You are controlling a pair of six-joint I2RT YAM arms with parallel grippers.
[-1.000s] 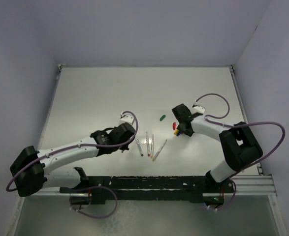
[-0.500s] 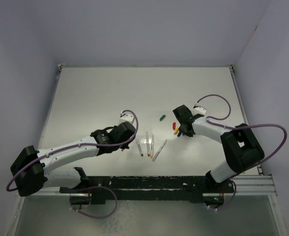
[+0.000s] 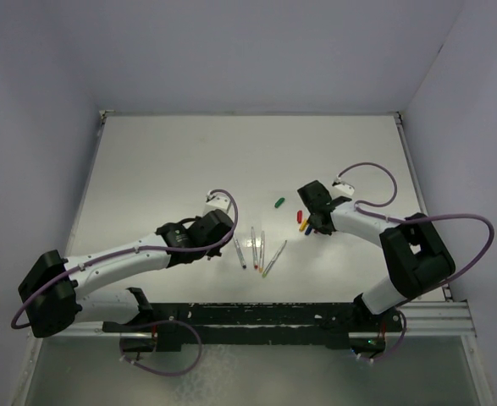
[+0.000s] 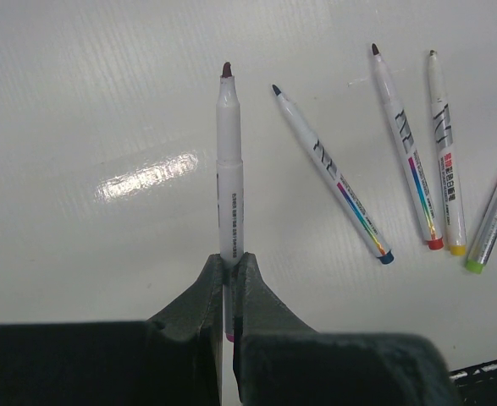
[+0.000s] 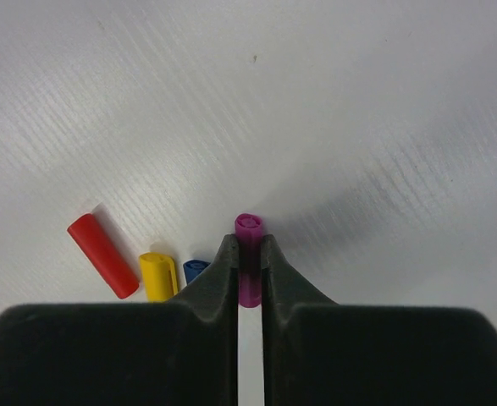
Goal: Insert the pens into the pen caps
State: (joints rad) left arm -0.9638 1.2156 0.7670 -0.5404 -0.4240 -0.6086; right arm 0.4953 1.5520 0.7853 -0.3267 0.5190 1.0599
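Observation:
My left gripper [image 4: 229, 264] is shut on the lower end of a pale pen [image 4: 229, 169] with a purple end; its tip points away from me, above the table. Several more pens lie to its right: blue-ended [image 4: 333, 173], red-ended [image 4: 405, 152], yellow-ended [image 4: 445, 161] and green-ended [image 4: 495, 224]. In the top view they lie at mid table [image 3: 256, 249], just right of the left gripper [image 3: 224, 235]. My right gripper [image 5: 249, 254] is shut on the purple cap [image 5: 249, 227], open end facing away. The red cap [image 5: 102, 255], yellow cap [image 5: 157, 276] and blue cap [image 5: 195, 269] lie to its left. The green cap [image 3: 279, 202] lies apart.
The white table [image 3: 163, 161] is walled at the back and both sides. A black rail [image 3: 256, 317] runs along the near edge by the arm bases. The right gripper [image 3: 313, 222] sits beside the cap cluster [image 3: 300, 220].
The right gripper has shifted slightly toward the near right beside the caps. The left arm has barely moved and keeps its hold on the pen.

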